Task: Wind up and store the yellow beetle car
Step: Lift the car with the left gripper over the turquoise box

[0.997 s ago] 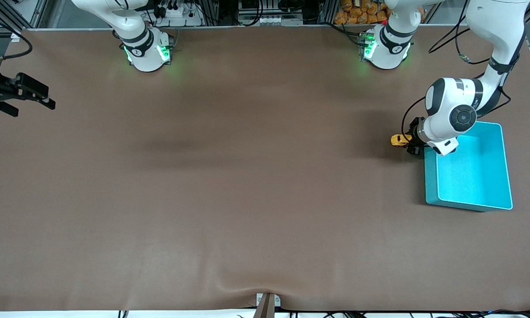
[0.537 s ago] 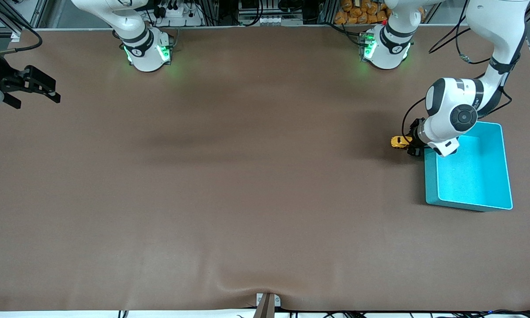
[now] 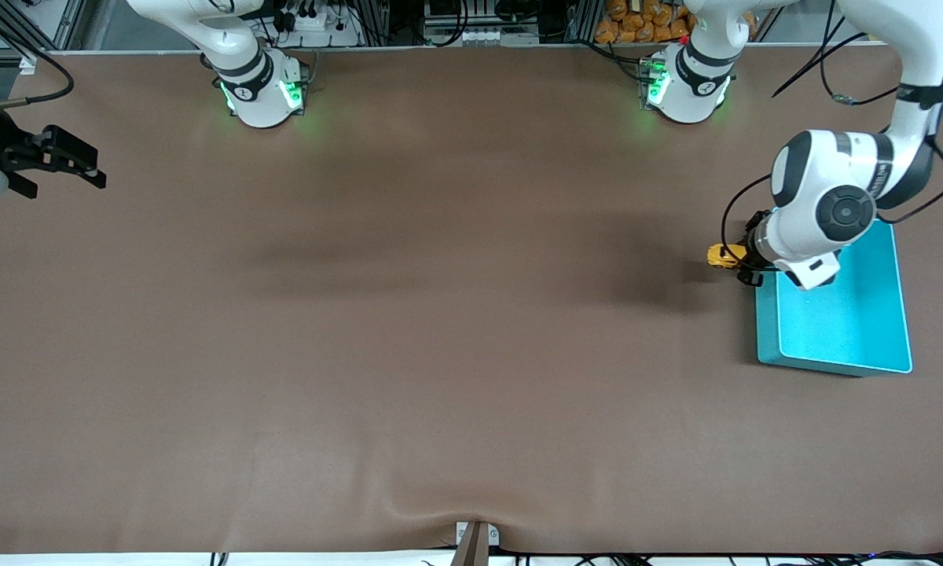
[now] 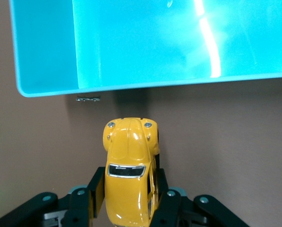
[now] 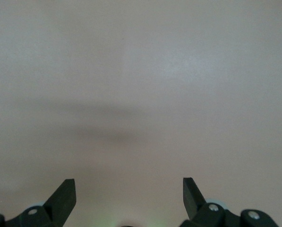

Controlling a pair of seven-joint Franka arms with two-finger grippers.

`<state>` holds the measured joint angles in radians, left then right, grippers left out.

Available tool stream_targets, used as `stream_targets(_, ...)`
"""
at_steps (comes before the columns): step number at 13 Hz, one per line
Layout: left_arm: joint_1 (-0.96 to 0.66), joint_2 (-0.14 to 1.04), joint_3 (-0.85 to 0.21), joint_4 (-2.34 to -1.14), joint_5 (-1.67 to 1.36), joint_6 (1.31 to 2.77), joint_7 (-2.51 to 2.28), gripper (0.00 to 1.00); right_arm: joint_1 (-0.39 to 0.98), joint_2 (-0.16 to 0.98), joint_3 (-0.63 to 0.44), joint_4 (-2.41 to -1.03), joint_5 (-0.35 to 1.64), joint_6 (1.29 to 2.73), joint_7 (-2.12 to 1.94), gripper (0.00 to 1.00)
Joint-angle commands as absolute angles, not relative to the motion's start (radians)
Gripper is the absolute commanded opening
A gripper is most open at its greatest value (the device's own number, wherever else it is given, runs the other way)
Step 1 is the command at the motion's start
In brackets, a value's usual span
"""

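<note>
looks like a robotics lab. two white robot arms bolted down with green status lights, one big table under a plain brown mat, metal framing and loose cables along the far edge, plus a power strip back there.

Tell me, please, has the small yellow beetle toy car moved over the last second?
Yes. The yellow beetle car, held by the left gripper, has shifted slightly toward the turquoise plastic bin.
</note>
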<state>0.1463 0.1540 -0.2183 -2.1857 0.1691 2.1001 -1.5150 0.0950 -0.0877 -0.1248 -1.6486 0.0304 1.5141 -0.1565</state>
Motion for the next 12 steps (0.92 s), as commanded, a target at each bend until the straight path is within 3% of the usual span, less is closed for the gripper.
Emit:
stream_targets(1,0.150,0.144,-0.218,-2.113,0.184,2.007,-1.416,0.00,0.097,-0.078,-0.137,-1.652,0.026,1.523,-0.216,1.00)
stream_targets(8,0.322,0.149,-0.207,-2.051,0.196,1.980,-0.823,0.00,0.103,-0.074,-0.138,-1.654,0.026,1.531,-0.222,1.00)
stream_targets(12,0.393,0.181,-0.207,-2.046,0.212,2.052,-0.423,0.00,0.109,-0.066,-0.137,-1.654,0.026,1.542,-0.212,1.00)
